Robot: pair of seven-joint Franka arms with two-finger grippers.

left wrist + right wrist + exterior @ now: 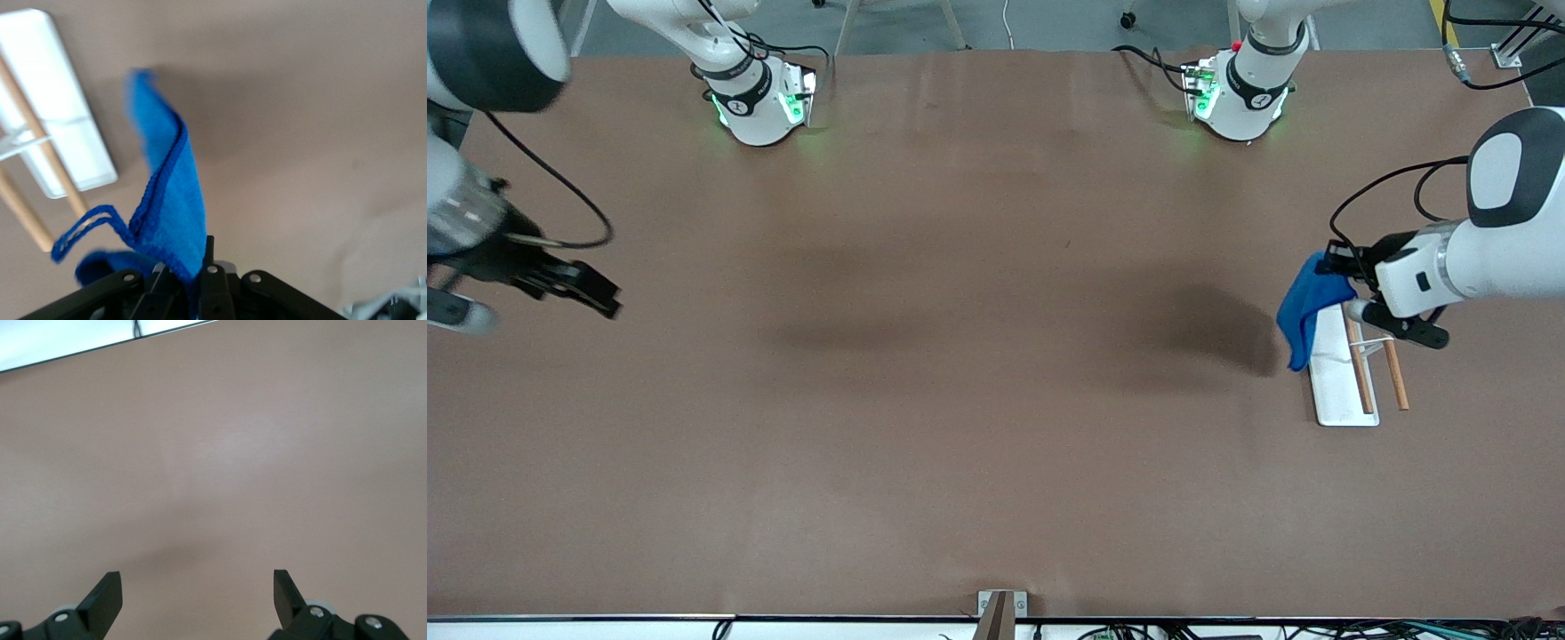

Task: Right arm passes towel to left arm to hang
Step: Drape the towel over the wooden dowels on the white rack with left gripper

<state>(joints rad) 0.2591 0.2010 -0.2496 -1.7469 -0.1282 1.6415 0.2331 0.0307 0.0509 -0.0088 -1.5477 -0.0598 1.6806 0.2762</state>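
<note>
The bright blue towel (1305,307) hangs from my left gripper (1336,264), which is shut on it, up in the air over the white tray with two wooden rods (1343,373) at the left arm's end of the table. In the left wrist view the towel (170,200) droops from the closed jaws, its dark hem and small loop (80,230) showing, with the tray (60,120) and a rod (40,133) below. My right gripper (596,298) is open and empty over bare table at the right arm's end; it also shows in the right wrist view (197,587).
The brown table (960,356) stretches between the two arms. Both robot bases (760,98) stand along the edge farthest from the front camera. A small bracket (1000,609) sits at the nearest table edge.
</note>
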